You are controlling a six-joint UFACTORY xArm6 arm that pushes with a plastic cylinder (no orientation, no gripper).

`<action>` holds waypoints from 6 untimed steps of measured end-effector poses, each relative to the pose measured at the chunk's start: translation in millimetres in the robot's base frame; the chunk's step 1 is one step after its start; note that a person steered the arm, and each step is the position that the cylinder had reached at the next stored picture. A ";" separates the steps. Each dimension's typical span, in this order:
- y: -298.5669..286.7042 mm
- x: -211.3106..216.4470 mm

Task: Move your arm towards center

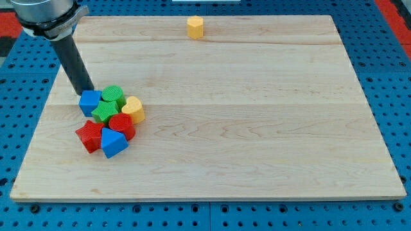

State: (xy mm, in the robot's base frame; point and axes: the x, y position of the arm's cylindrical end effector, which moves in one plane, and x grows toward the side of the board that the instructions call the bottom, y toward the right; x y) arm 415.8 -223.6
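My tip (85, 94) rests on the wooden board (257, 128) at the view's left, touching the upper left edge of a blue block (90, 102). That block heads a tight cluster: a green round block (113, 95), a green star block (106, 111), a yellow heart block (133, 109), a red round block (121, 126), a red star block (90, 135) and a blue triangular block (113, 142). The dark rod (74, 61) rises up and left from the tip. The cluster lies left of the board's middle.
A lone yellow block (195, 27) stands near the board's top edge, a little left of centre. The board lies on a blue perforated base (392, 77).
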 end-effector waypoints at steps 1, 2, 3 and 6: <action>0.0 6.0; 0.0 -18.9; 0.0 -32.4; 92.5 -79.2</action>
